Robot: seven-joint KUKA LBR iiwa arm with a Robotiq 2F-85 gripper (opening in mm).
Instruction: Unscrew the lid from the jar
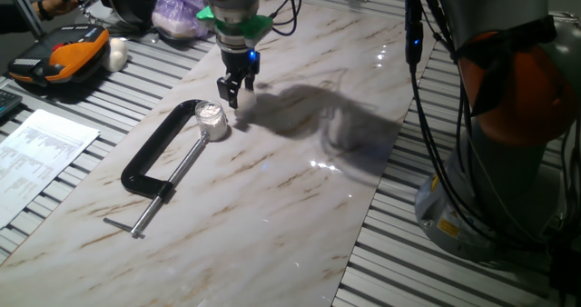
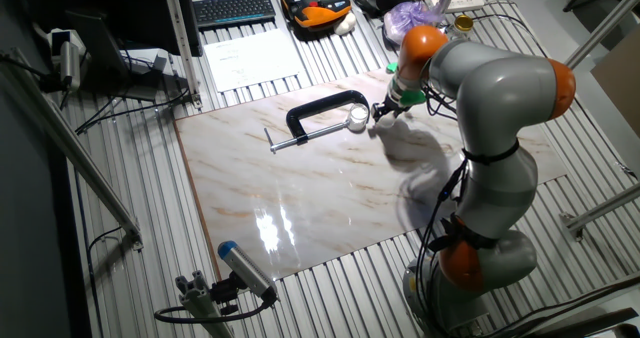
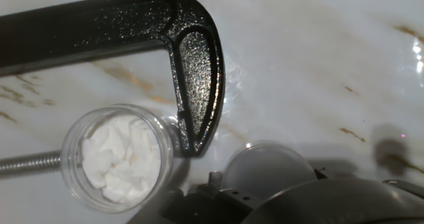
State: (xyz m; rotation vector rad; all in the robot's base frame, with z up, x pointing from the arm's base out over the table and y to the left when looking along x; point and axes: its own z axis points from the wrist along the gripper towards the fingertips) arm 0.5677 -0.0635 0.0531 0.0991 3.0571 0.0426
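Hand view: jar [image 3: 116,159] stands open-mouthed with white filling showing, pinched between the C-clamp [image 3: 192,65] jaw and the clamp's screw [image 3: 26,164].

- Lid [image 3: 265,168]: off the jar, a pale round cap just past the clamp's jaw tip, on the side away from the screw and apart from the jar rim.
- Gripper [image 1: 234,95]: hangs just beside the clamp's jaw end with its fingers pointing down and set fairly wide. The lid sits right at the hand's dark lower housing. The claw grips the cap.
- Step in hand, as judged: the unscrewing looks done and setting the cap down and letting go remains. To do this well, lower straight down before opening the fingers and keep away from the clamp's jaw, so that neither finger knocks the jar or the black frame.
- Obstacles: the open jar and the clamp's arch and jaw are the only things close by, and the marble board [image 1: 272,216] beyond them is bare.
- Farther from the clamp, off the board: an orange case [image 1: 64,57], a white lump [image 1: 118,53] beside it, a printed sheet [image 1: 41,148] and a purple bag [image 1: 182,7]. None of them lies in the path.
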